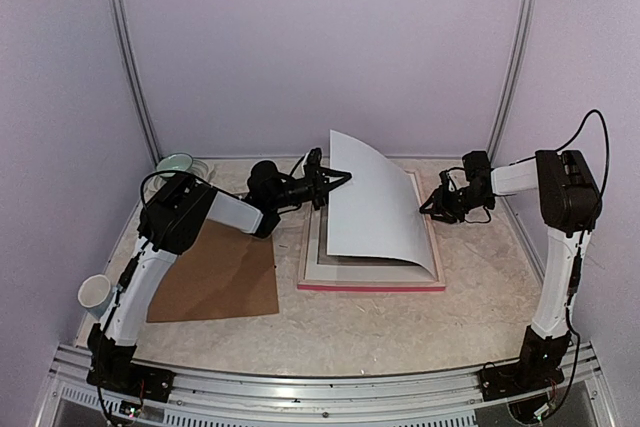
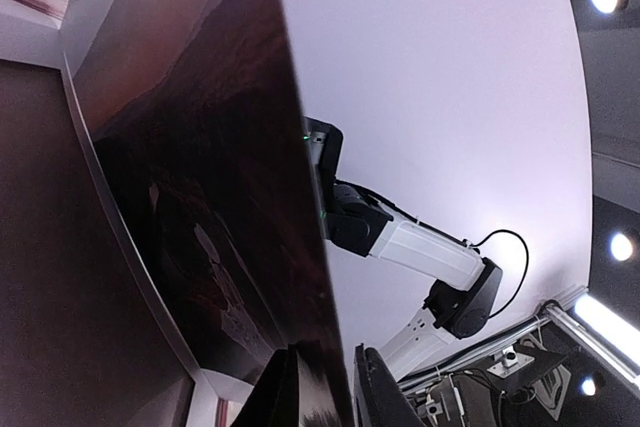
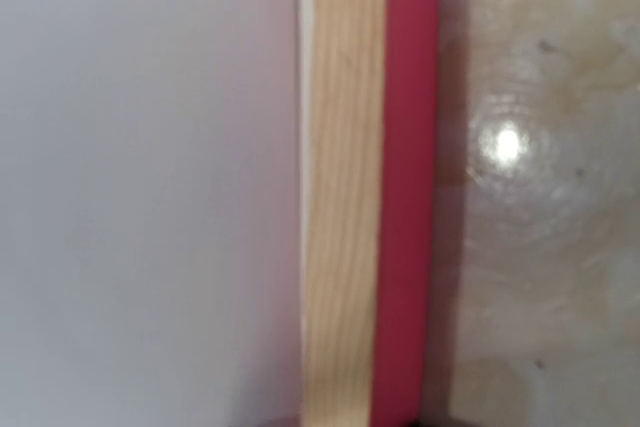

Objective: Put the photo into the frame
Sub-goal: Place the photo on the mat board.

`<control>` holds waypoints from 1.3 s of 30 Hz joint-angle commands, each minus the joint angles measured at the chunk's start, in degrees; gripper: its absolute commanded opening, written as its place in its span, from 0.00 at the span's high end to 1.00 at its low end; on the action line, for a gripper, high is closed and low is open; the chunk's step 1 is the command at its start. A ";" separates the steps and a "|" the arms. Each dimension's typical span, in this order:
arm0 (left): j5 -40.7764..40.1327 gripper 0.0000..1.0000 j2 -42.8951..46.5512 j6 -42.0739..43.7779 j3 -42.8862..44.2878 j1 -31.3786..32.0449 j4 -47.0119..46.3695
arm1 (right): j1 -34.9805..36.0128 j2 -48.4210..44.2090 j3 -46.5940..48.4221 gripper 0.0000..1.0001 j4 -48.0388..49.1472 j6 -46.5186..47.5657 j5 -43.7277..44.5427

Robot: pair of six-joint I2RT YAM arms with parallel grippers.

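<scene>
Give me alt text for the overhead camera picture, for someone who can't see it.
A curled photo, white back showing, arches over a frame lying flat on the table, its raised left edge at the left gripper. The right gripper is at the frame's right side; a brown board lies left.

The photo [image 1: 375,202] is a large rectangular sheet standing bowed over the frame [image 1: 370,287]. Its plain pale back faces up and toward the near side. Its left edge is raised high. Its right edge curves down to meet the frame's right rail. The underside is a dark print in reddish-brown and black [image 2: 200,197]. The frame lies flat on the table [image 1: 400,327], pale wood face up [image 3: 340,197], with bright pink showing along its outer edges [image 3: 405,197].
</scene>
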State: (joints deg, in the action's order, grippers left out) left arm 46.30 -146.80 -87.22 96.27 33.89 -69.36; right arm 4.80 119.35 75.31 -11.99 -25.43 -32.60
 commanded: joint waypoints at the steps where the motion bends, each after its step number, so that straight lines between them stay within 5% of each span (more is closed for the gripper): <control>1: 0.91 0.76 1.46 4.54 -1.12 -0.60 4.13 | 0.65 1.44 -0.97 0.63 -1.47 -0.58 -1.13; 11: -0.31 0.57 2.87 5.55 -5.44 -2.61 5.93 | 0.65 1.19 -0.60 0.63 -2.05 -0.41 -0.97; 15: -0.44 0.38 3.83 8.40 -6.16 -2.95 10.41 | 0.65 1.34 -0.47 0.63 -2.03 -0.55 -1.18; 18: -0.84 0.03 5.10 11.87 -6.56 -3.00 15.19 | 0.63 1.43 -0.36 0.63 -1.87 -0.75 -1.41; 19: -1.05 0.01 5.51 12.85 -6.68 -2.96 16.62 | 0.65 1.45 -0.35 0.63 -1.81 -0.79 -1.49; 25: -2.39 0.01 8.00 16.06 -8.03 -2.71 22.87 | 0.65 1.33 -0.63 0.63 -1.66 -0.93 -1.60; 39: -11.41 0.01 12.64 34.60 -1.12 -1.01 53.17 | 0.65 0.69 -1.45 0.63 -1.03 -1.29 -1.50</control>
State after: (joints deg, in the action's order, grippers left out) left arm 38.22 -136.14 -59.70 91.81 31.94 -26.59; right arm 4.80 119.35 75.16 -11.94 -26.46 -33.41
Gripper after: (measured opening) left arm 0.989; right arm 0.373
